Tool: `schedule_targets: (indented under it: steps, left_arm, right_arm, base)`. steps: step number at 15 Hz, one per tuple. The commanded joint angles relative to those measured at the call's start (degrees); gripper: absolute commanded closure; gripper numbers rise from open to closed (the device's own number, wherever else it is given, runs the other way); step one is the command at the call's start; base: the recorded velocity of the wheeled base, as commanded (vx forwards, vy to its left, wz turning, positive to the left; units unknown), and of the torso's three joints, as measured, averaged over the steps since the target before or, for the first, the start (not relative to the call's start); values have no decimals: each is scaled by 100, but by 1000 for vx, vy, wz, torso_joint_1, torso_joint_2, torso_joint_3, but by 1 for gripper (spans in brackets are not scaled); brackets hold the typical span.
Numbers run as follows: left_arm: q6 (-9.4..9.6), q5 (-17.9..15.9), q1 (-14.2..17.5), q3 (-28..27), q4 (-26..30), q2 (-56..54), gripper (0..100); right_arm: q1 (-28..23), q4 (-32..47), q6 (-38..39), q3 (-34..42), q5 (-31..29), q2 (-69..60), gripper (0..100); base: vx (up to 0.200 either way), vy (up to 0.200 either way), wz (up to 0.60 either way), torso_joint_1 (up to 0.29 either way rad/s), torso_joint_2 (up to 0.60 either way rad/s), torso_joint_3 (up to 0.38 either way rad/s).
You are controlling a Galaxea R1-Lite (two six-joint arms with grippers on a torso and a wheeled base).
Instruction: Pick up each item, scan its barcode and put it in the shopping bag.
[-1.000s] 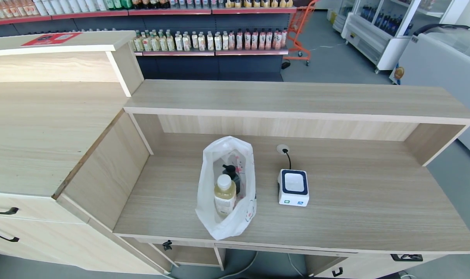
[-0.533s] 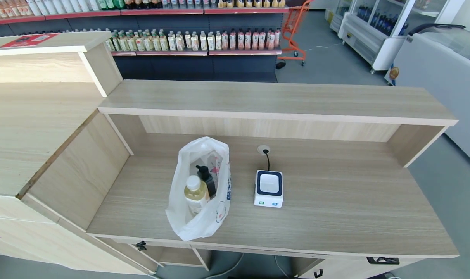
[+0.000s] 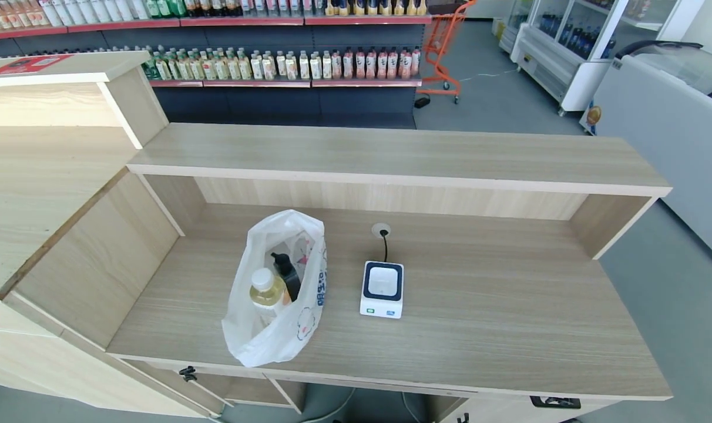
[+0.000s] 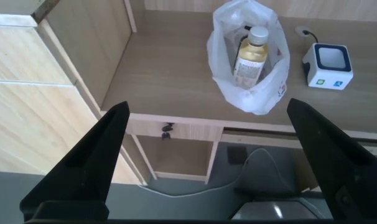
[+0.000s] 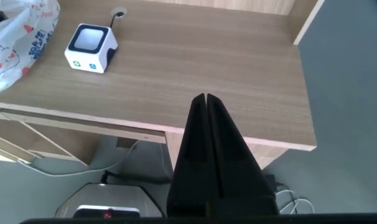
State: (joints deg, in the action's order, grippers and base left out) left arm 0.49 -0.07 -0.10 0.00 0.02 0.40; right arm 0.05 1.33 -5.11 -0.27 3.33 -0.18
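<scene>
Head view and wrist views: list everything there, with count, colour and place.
shopping bag: 1, white, on counter left of scanner
drink bottle: 1, yellowish, upright in bag
pump bottle: 1, dark, in bag
scanner: 1, white and blue, on counter
counter: 1, light wood
shelf bottles: many, mixed, behind counter
left hand: 1, black, open, off counter's near edge
right hand: 1, black, shut, off counter's near edge

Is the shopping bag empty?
Not empty: the open shopping bag holds a pale drink bottle and a dark pump bottle.

No legible text; print on shopping bag (image 3: 300,326) too small.
</scene>
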Motion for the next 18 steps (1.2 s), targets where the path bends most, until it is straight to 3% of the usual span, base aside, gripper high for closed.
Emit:
schedule_targets:
  steps: [1, 3, 18]
  left_arm:
    - [4, -1, 1, 0, -2, 48, 0]
    - [4, -1, 1, 0, -2, 48, 0]
    - [-31, 7, 10, 0, -2, -40, 0]
  right_arm:
    - [4, -1, -8, 0, 1, 18, 100]
    - [4, -1, -8, 0, 1, 18, 100]
    - [4, -10, 142, 0, -8, 18, 100]
  base:
    - [200, 0, 0, -12, -7, 7]
    - [200, 0, 0, 12, 2, 5]
    - [0, 0, 0, 0, 0, 0]
